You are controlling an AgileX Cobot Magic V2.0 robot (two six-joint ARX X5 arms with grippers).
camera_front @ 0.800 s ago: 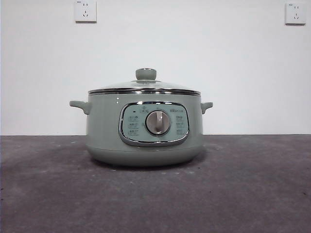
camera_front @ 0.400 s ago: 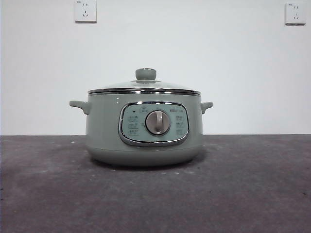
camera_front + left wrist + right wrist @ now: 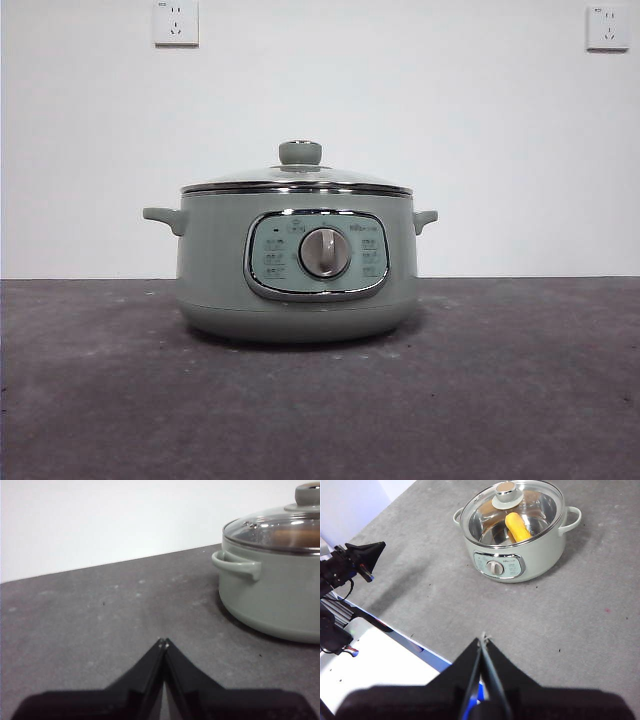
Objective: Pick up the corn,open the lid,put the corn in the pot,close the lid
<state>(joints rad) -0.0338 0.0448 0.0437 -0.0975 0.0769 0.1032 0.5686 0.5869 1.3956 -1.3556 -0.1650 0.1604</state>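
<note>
The sage-green pot (image 3: 297, 265) stands mid-table with its glass lid (image 3: 297, 180) seated on the rim. Through the glass in the right wrist view, the yellow corn (image 3: 518, 526) lies inside the pot (image 3: 512, 555) under the lid (image 3: 512, 507). My left gripper (image 3: 163, 642) is shut and empty, low over the table well short of the pot, off to its left. High above the table and well back from the pot, my right gripper (image 3: 483, 638) is also shut and empty. Neither gripper shows in the front view.
A white wall with two sockets (image 3: 176, 22) rises behind the table. In the right wrist view the table's edge (image 3: 395, 625) borders a white surface, and the other arm's black gripper (image 3: 362, 555) shows at the side.
</note>
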